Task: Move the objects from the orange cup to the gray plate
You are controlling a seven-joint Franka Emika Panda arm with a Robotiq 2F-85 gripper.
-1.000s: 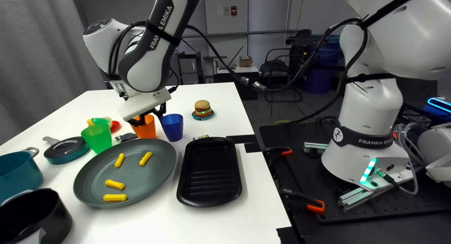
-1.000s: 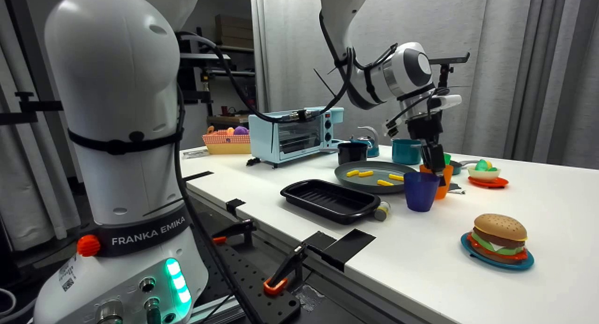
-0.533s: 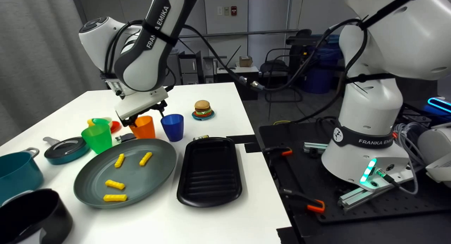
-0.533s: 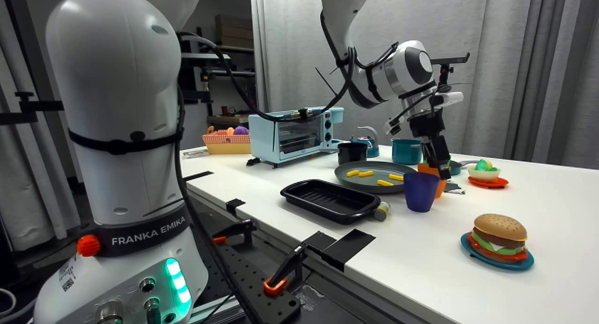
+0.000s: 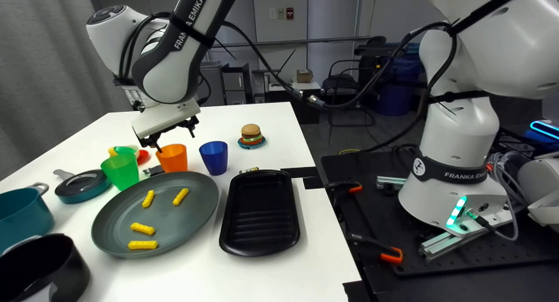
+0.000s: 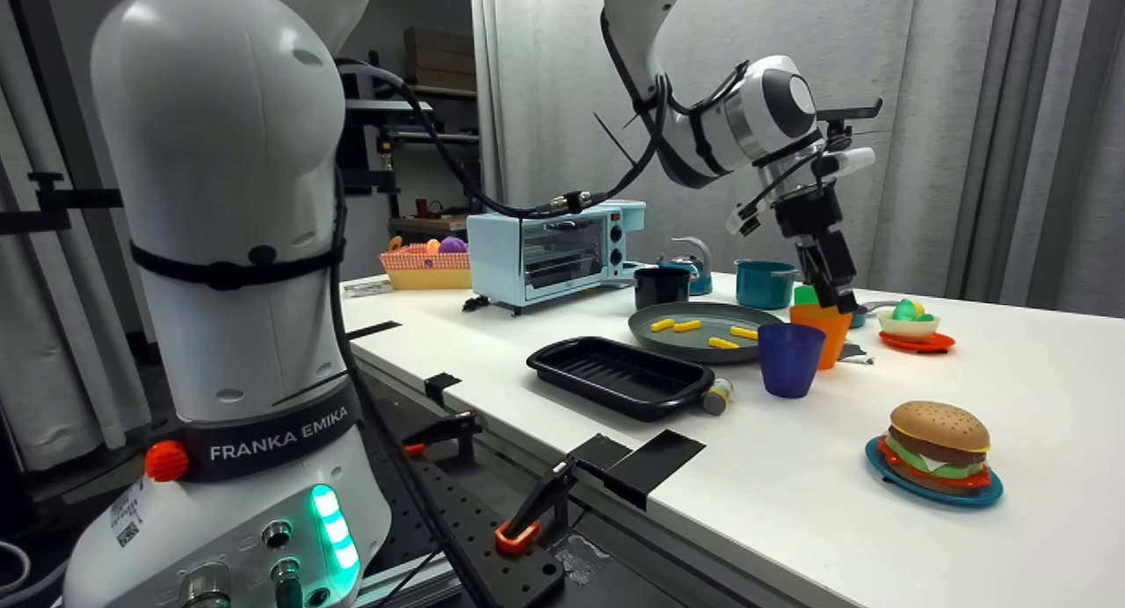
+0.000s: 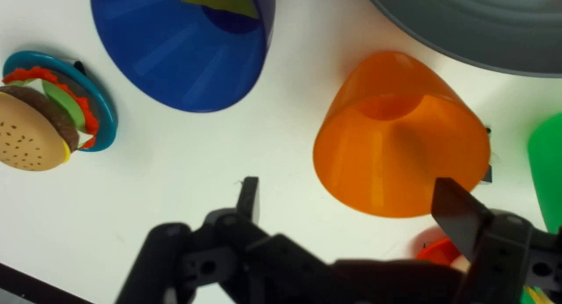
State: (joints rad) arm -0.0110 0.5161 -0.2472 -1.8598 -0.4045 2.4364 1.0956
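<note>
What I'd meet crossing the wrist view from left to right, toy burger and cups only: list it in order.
Toy burger → blue cup → orange cup → green cup, the last cut off by the picture's right edge.

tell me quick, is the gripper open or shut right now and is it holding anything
Gripper: open, fingers wide apart, holding nothing; the orange cup is not gripped.
</note>
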